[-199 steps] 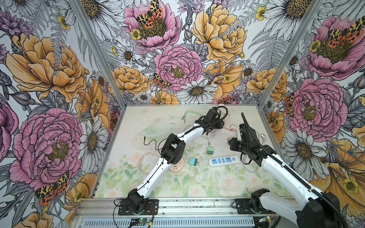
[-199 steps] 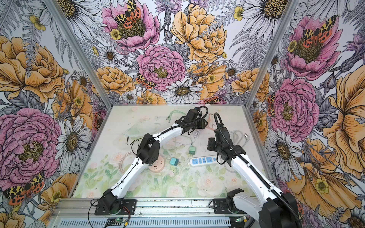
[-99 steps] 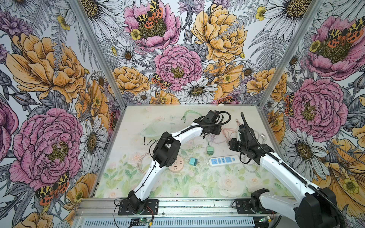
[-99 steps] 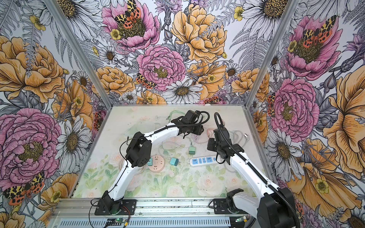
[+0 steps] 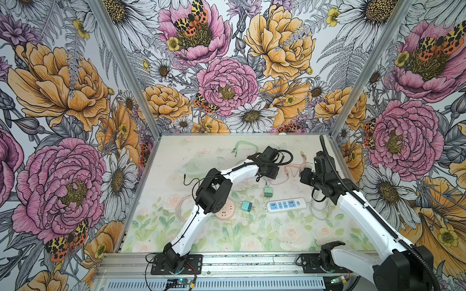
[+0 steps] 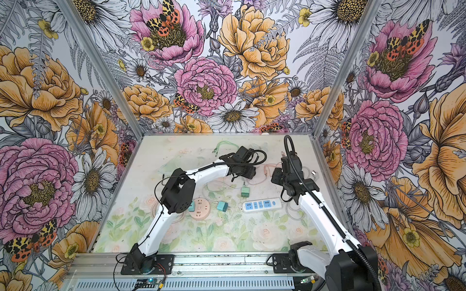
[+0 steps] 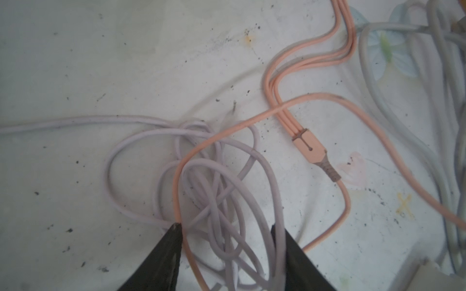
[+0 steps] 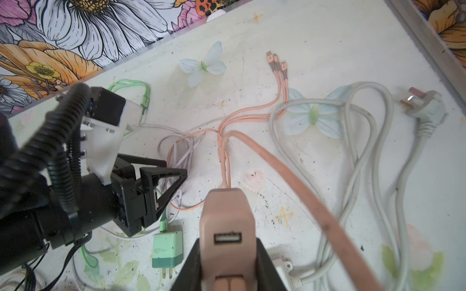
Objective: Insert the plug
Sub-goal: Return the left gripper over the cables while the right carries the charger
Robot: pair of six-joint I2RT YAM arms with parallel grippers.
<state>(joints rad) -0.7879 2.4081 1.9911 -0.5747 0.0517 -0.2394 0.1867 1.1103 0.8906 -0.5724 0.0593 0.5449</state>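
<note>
Pink charger plug (image 8: 228,216) sits clamped between the right fingers (image 8: 190,274), over the desk (image 5: 174,156) just beyond the white power strip (image 5: 286,204); the left fingers (image 7: 164,259) stand partly open, gripping nothing, straddling the lilac cable tangle (image 7: 217,210).

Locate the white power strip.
In both top views the power strip lies right of centre, between the teal adapter and the right arm, just below the green charger.
</note>
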